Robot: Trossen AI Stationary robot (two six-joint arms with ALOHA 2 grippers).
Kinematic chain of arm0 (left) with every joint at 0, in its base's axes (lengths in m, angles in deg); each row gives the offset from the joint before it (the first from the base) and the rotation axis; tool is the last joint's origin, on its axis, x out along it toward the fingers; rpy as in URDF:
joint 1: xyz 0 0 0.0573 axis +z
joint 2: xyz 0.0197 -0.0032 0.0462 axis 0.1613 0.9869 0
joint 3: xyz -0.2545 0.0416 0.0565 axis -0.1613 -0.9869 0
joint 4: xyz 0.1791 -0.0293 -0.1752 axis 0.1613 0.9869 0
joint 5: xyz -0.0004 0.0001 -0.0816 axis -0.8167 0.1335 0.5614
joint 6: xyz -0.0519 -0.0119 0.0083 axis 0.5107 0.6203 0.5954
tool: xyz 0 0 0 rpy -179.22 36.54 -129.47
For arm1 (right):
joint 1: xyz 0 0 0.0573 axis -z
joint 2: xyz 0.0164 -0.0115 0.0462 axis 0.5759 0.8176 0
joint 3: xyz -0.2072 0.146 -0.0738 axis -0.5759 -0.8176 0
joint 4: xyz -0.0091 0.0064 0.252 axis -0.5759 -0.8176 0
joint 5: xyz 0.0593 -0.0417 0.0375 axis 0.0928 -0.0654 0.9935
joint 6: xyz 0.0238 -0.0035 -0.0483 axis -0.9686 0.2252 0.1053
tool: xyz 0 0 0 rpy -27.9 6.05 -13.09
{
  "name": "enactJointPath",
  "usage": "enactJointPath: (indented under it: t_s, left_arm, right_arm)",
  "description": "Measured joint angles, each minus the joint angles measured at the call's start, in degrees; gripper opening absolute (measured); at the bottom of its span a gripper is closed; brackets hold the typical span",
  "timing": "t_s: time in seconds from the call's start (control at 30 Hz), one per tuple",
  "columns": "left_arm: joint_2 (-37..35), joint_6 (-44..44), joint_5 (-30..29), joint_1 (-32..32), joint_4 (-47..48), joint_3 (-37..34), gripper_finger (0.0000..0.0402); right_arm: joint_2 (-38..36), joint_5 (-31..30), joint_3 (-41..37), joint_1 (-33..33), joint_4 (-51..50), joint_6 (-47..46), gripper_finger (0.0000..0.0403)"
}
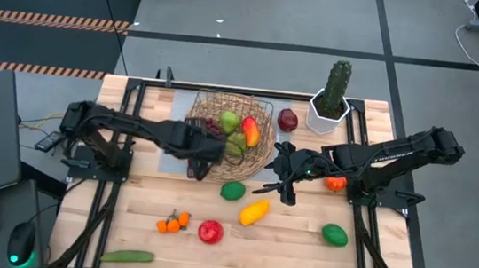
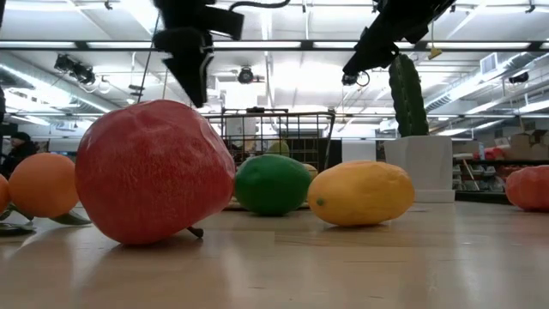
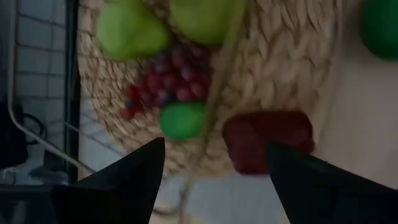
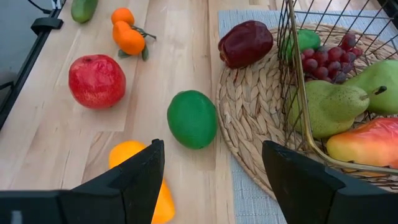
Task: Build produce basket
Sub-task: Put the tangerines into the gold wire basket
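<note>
Pomegranate (image 2: 153, 172) up front's still loose, plus more produce. Basket (image 1: 224, 107) holds grapes (image 3: 165, 84) and pears just ahead of the left gripper (image 3: 214, 163), jaws apart, nothing held.

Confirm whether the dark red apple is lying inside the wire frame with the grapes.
No. In the right wrist view the dark red apple lies on the basket's woven rim, outside the wire frame that holds the grapes.

Two dark jointed arms (image 1: 124, 126) — black pointed fingers (image 4: 130, 180) at the tips.
</note>
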Motion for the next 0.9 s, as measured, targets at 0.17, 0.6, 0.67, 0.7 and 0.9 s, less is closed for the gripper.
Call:
enactJointPath:
  t_s: [0.17,0.6,0.67,0.7,0.9]
  left_arm:
    - [0.00,6.76,-0.08,-4.67,1.80,0.00,0.0284]
    - [0.02,20.39,-0.93,-15.03,5.39,0.00,0.0271]
    - [0.02,22.67,-0.85,-16.89,5.34,0.00,0.0270]
    - [0.02,23.77,-0.52,-17.78,5.21,0.00,0.0270]
    - [0.17,31.89,1.58,-23.86,1.93,0.00,0.0270]
  right_arm:
    - [0.00,0.00,0.00,0.00,0.00,-0.01,0.0275]
    - [0.00,0.01,0.00,-0.02,0.00,-0.88,0.0275]
    - [0.00,0.01,0.00,-0.02,0.00,-0.88,0.0274]
    - [0.00,-0.01,0.00,-0.02,0.00,-0.88,0.0275]
    - [0.00,0.00,0.00,-0.02,0.02,-0.88,0.0274]
